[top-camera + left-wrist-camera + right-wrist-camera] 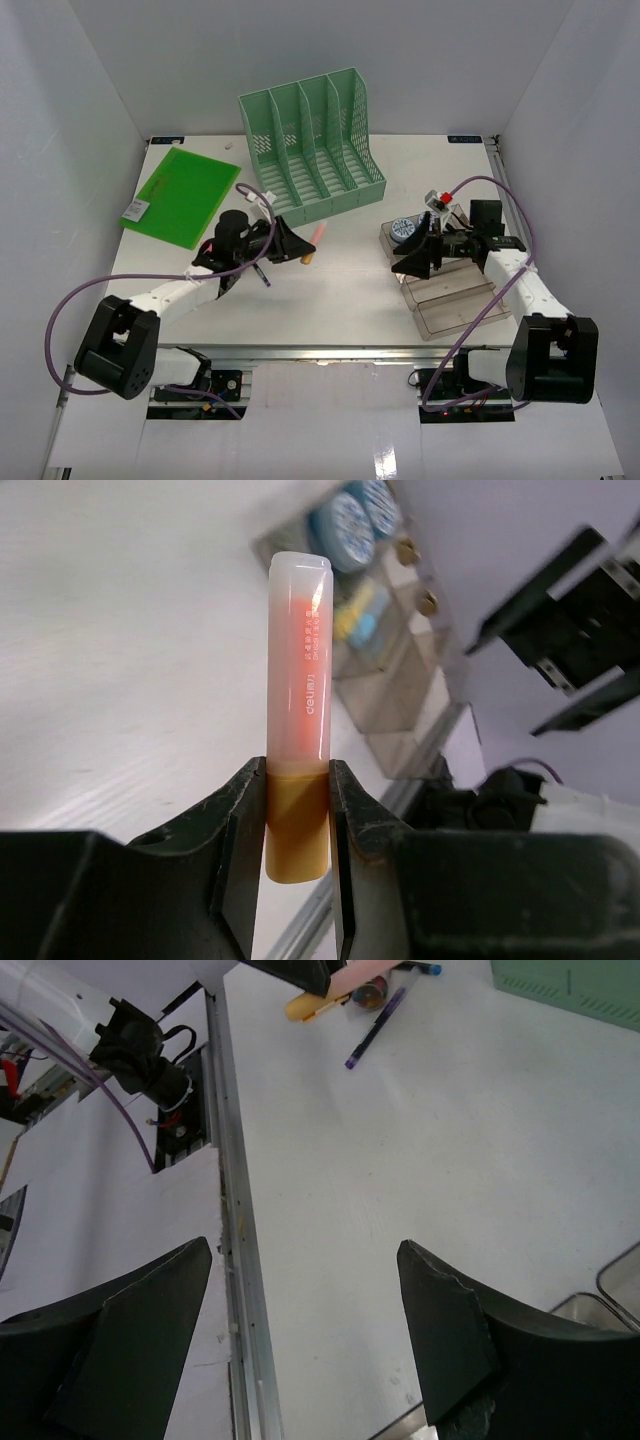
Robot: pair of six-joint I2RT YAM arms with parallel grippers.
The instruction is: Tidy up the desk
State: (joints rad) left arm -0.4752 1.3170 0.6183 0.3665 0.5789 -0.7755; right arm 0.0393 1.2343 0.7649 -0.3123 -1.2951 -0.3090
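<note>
- Top external view: the desk (340, 300) is the big white tabletop that fills the middle of the scene, with both arm bases along its near rail.
- A green file rack (315, 140) stands at the far centre of the desk, its slots open upward.
- A flat green board (182, 197) lies at the far left, close beside the rack.
- A clear stepped tray (450, 300) sits on the right half of the desk; round blue items (403, 228) lie at its far left corner.
- The left gripper (290, 245) is near the middle of the desk, just near of the rack, and points right.
- Left wrist view: the left gripper (298, 780) is clamped on a marker (298, 680). Both fingers press the orange end, and the translucent pink barrel juts out beyond the tips.
- The marker is held clear of the desk (120, 660).
- A purple pen (262, 275) lies on the desk just near of the left gripper.
- The right gripper (415, 262) hangs at the left side of the tray and points left.
- Right wrist view: the right gripper (305, 1250) has its jaws spread wide with nothing between them; below them are bare desk (450, 1140) and the metal front rail (235, 1210).
- In that same view the pen (375, 1028) and the marker (345, 985) show at the top edge, and a corner of the tray (620, 1280) shows at the lower right.
</note>
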